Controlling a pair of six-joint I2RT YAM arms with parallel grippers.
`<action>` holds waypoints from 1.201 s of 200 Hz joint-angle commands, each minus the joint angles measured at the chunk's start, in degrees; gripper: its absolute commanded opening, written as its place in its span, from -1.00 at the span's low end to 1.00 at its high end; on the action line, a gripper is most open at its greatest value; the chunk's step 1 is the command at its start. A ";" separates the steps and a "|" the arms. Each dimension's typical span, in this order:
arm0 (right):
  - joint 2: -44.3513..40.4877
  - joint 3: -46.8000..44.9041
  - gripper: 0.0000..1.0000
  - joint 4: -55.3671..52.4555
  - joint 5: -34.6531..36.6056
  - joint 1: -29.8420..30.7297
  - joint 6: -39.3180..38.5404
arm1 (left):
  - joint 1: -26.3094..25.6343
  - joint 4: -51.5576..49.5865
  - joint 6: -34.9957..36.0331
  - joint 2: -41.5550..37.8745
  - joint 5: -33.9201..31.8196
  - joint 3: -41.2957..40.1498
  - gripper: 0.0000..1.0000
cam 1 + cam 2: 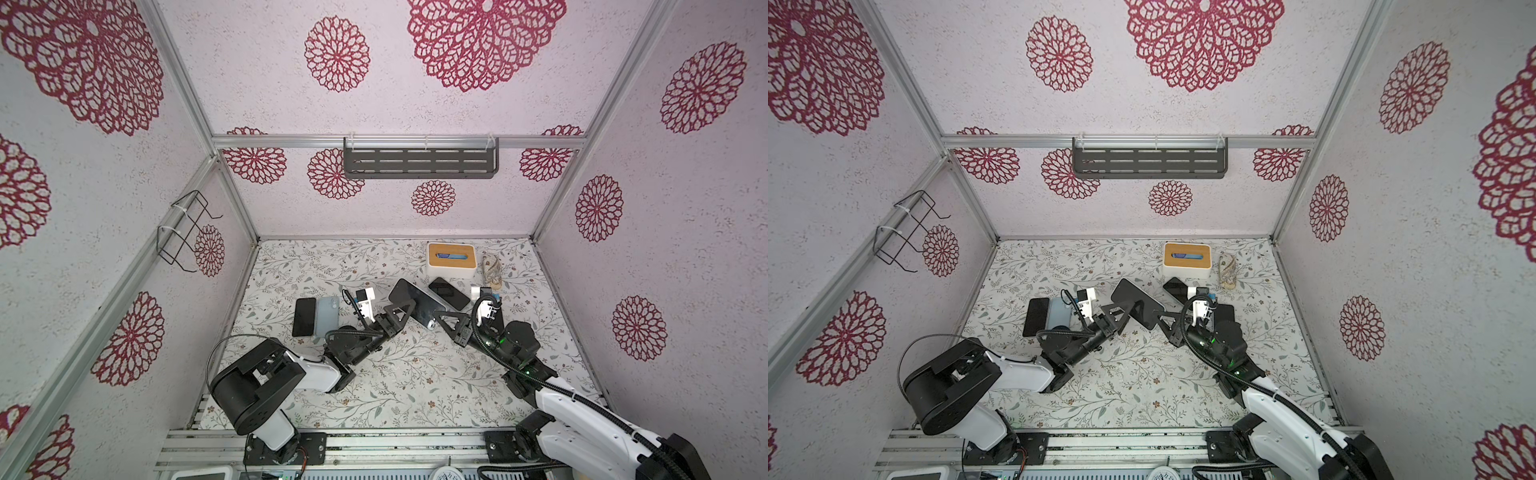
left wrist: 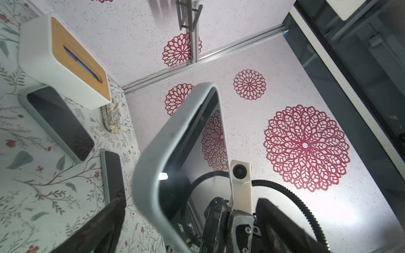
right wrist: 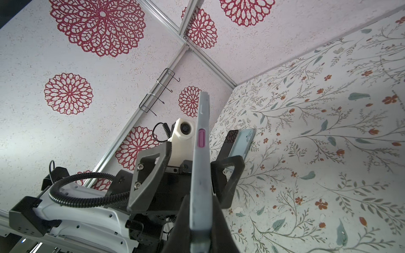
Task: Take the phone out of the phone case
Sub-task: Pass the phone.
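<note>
The right gripper (image 1: 434,322) was clamped on one short end of the phone case (image 3: 200,175), holding it off the floral table (image 1: 374,395). In the right wrist view the grey-blue case ran edge-on out from between the two dark fingers (image 3: 183,221), its pink side button (image 3: 201,137) further along the edge, past the fingertips.

The phone (image 1: 411,300) sat inside the case, with the dark screen framed by the case rim (image 2: 175,122) in the left wrist view.

The left gripper (image 1: 1126,311) faced it from the opposite end with its fingers (image 2: 105,221) spread wide, one on each flat side of the cased phone. A gap showed beside the nearer finger, and contact on the other side could not be judged.

Beyond the left fingertips a second cased phone (image 2: 61,122) lay flat, screen up, just beside a white tissue box (image 1: 451,259) with a wooden lid. A patterned bundle (image 1: 492,270) lay next to the box.

Behind the left gripper — back toward its wrist and off to one side — a black phone (image 1: 304,316) and a pale blue one (image 1: 328,316) lay side by side, touching.
</note>
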 commanded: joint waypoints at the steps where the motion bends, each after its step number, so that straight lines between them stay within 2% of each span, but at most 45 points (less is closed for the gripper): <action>1: -2.13 1.60 -1.00 6.90 -1.35 -0.45 1.12 | 1.28 3.18 -0.11 -0.89 1.65 0.54 0.99; 124: -3.50 0.56 -1.00 7.73 -1.89 -0.46 2.51 | 3.35 3.16 -0.20 -2.30 4.43 -0.50 0.15; 150: -3.35 0.00 -1.00 8.65 -2.34 -0.41 2.87 | 3.32 3.18 -0.37 -2.12 5.43 0.06 -0.15; 178: -3.03 -0.26 -1.00 8.74 -2.95 -0.40 2.79 | 3.40 3.22 -0.24 -2.55 5.47 -0.28 -0.33; 214: -2.75 -0.59 -1.00 8.82 -3.97 -0.41 2.51 | 3.40 3.16 -0.15 -3.82 6.14 -0.66 -0.70; 240: -3.31 -1.03 -1.00 8.17 -3.77 -0.46 1.26 | 3.32 3.23 -0.11 -5.30 7.01 -0.82 -0.86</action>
